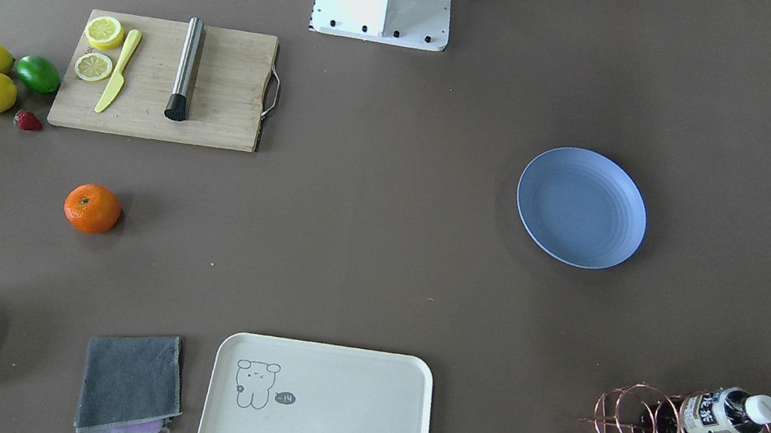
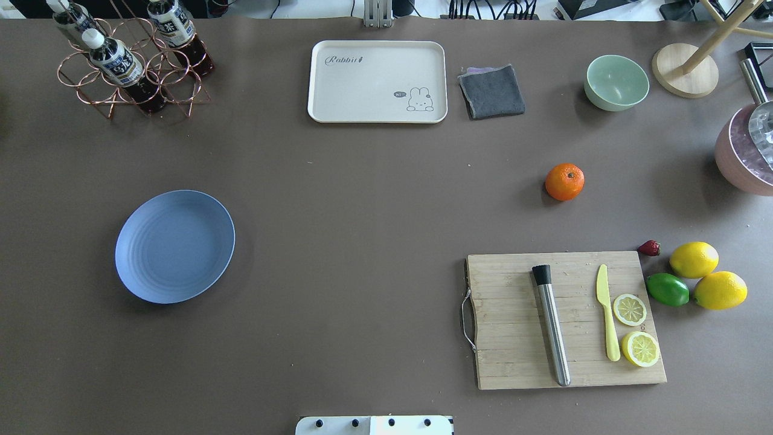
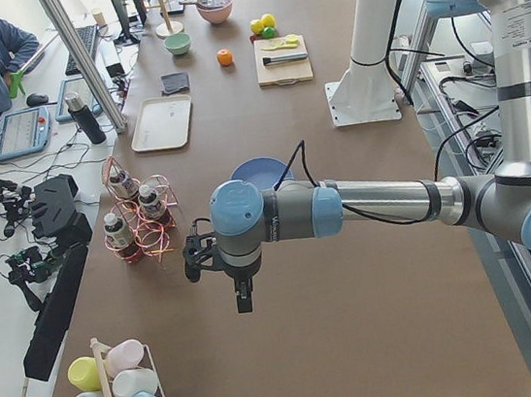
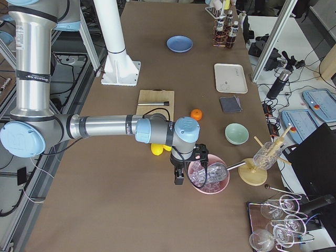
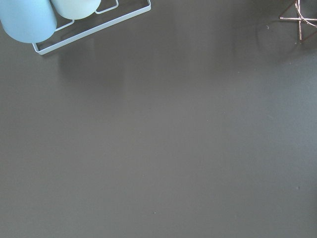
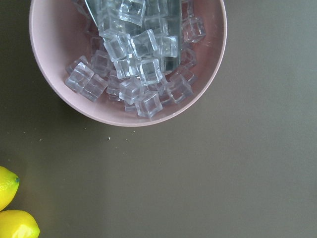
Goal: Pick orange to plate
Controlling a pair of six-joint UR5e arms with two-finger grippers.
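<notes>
1. Your right gripper (image 4: pixel 180 177) hangs beside the pink ice bowl (image 4: pixel 212 185), with the lemons (image 4: pixel 157 149) near; you cannot tell how its jaws stand.
2. Your left gripper (image 3: pixel 244 302) hovers near the bottle rack (image 3: pixel 144 226); its jaws are equally unclear.
3. The orange (image 2: pixel 564 181) sits between the cutting board (image 2: pixel 513 338) and the grey cloth (image 2: pixel 491 91).
4. The plate (image 2: pixel 174 246) lies well apart.

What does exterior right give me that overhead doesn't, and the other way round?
Only exterior right: the right arm and right gripper beside the pink bowl, plus wine glasses at the table's end. Only overhead: the lime and strawberry, unseen from the side. Both: the orange on the table, the plate far from it, tray, cloth, green bowl, cutting board, and that pink bowl, cropped in overhead.
</notes>
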